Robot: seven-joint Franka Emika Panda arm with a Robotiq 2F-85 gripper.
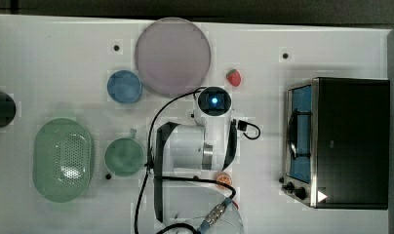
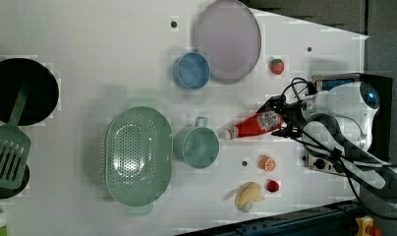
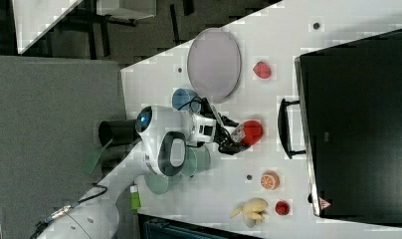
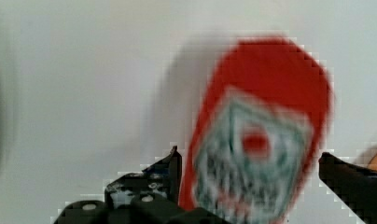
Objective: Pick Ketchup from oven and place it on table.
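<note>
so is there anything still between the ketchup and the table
Nothing visible. The ketchup lies on its side on the bare white table, outside the oven, near the green cup. The gripper straddles it with the jaws apart.

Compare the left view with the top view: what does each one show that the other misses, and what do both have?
Left view adds the Ketchup lying on the table, a banana and a green spatula. Top view adds the oven whole, glass door and handle included. Both share the pink plate, blue bowl, green colander, green cup and strawberry.
</note>
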